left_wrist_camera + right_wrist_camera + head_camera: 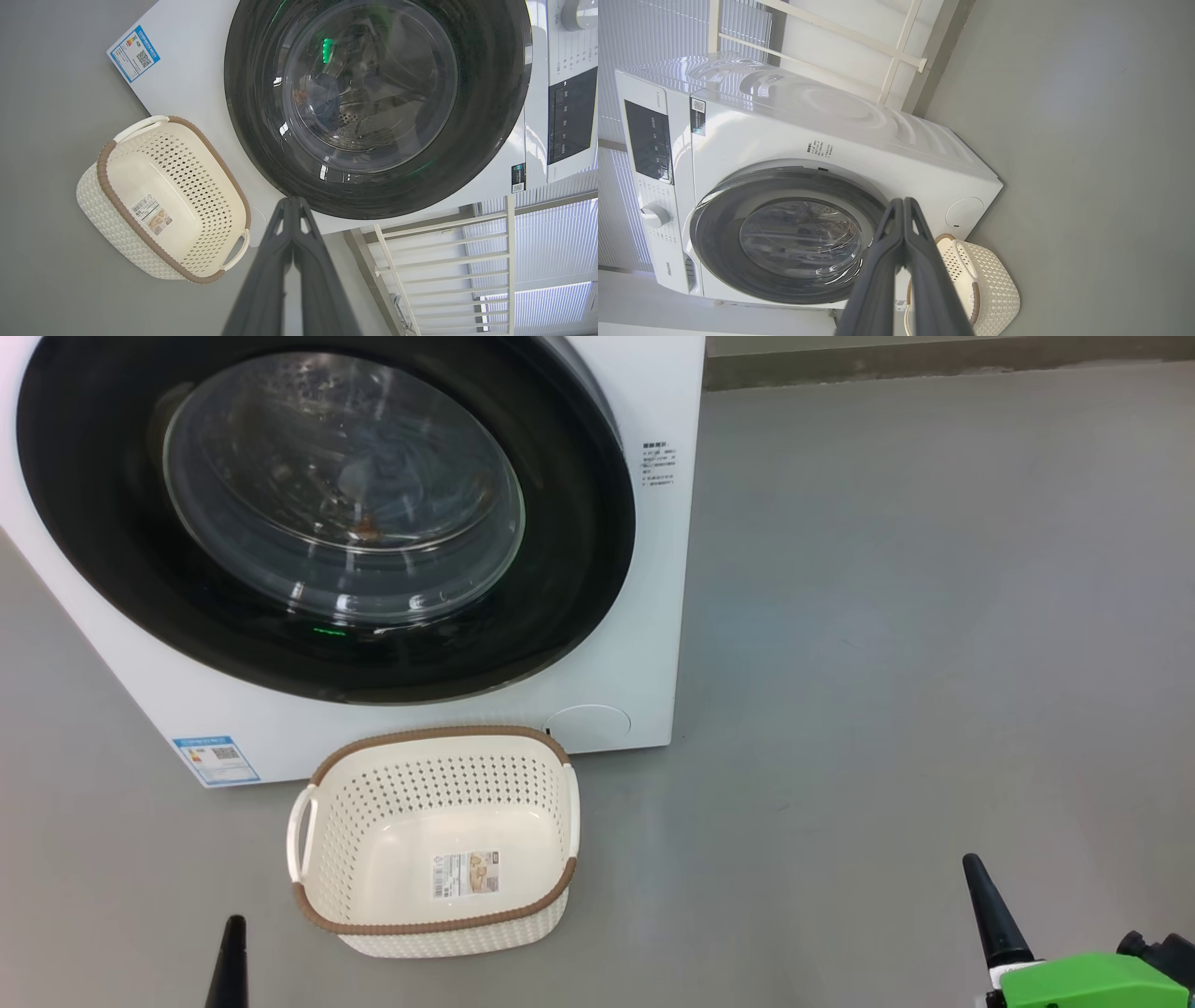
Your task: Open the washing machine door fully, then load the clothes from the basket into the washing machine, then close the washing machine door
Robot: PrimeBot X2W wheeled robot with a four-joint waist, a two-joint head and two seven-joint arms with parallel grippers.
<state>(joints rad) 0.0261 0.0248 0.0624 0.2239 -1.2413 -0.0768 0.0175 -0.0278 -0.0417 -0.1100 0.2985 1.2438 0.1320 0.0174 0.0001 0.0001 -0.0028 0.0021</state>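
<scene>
Left gripper [293,201] and right gripper [903,201]: fingers pressed together. Basket [439,779] on floor [887,616], just before washing machine [607,653]. Door [579,523] shut; bluish clothes [327,100] dim behind glass [420,448].

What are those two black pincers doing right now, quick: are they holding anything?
Left pincer: closed, tips pressed together, holding nothing.
Right pincer: closed, tips pressed together, holding nothing.

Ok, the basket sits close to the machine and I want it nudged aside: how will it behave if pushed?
The basket looks like thin perforated plastic and is empty, so probably light and stiff. On the smooth grey floor it would likely slide rather than tip, given its wide, low shape.
</scene>
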